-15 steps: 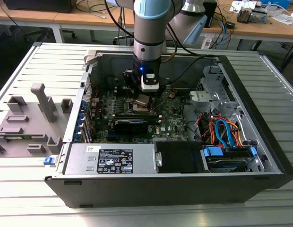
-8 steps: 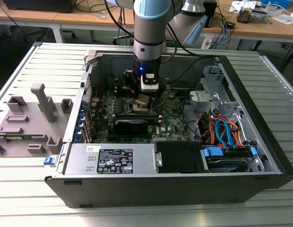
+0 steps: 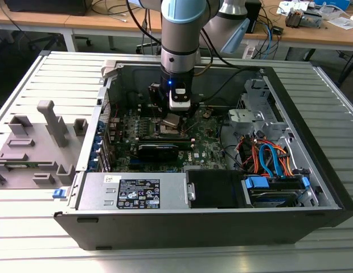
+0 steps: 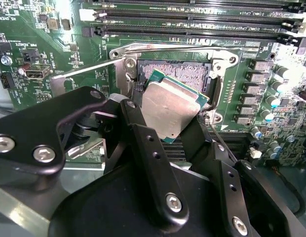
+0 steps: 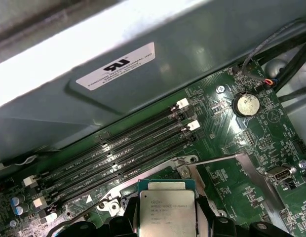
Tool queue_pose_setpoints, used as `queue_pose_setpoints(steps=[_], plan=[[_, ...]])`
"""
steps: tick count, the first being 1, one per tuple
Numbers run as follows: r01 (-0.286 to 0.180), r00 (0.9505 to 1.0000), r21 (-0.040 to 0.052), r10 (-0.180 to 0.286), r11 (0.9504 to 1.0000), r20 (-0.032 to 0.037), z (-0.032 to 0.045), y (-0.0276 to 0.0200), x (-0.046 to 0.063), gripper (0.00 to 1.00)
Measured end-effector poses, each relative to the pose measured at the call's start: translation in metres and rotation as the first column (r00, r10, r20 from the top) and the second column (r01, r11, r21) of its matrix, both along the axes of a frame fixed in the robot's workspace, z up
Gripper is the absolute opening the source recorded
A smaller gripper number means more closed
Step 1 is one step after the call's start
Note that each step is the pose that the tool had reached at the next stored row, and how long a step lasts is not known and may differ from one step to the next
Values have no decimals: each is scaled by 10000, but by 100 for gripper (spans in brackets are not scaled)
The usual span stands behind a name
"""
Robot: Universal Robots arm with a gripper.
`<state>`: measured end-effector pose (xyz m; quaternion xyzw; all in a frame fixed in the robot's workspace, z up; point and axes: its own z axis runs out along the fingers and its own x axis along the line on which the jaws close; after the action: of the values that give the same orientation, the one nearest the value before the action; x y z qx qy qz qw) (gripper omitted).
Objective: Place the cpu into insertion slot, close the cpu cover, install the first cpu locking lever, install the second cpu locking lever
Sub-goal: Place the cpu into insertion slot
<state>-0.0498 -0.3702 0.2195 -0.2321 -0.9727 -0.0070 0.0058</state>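
Holding the cpu (image 4: 170,111) clamped between the jaws, tilted just above the bare slot (image 4: 185,74) under them, not yet seated, with the cover (image 5: 254,170) beyond swung open and a lever (image 4: 89,68) raised, so likely mid-placement, closing and both levers left to do.

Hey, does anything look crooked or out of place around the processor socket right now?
Yes. The cpu is askew: held in the tool, it hangs tilted over the insertion slot rather than lying flat in it, one corner dipping toward the socket. I see no damage or anything else odd.
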Motion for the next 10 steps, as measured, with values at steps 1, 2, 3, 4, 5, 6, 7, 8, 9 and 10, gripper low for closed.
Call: queue_pose_setpoints(steps=[1,2,3,4,5,6,7,8,9,10], plan=[[15,10000,0,-15,10000,0,0,0,0,55],[37,10000,1,-37,10000,0,0,0,0,55],[52,10000,1,-52,10000,1,0,0,0,55],[64,10000,1,-64,10000,0,0,0,0,55],[84,10000,0,-84,10000,0,0,0,0,55],[97,10000,0,-97,10000,0,0,0,0,55],[112,9999,0,-112,9999,0,0,0,0,55],[138,9999,0,-138,9999,0,0,0,0,55],[151,9999,0,-151,9999,0,0,0,0,55],[163,9999,0,-163,9999,1,0,0,0,55]])
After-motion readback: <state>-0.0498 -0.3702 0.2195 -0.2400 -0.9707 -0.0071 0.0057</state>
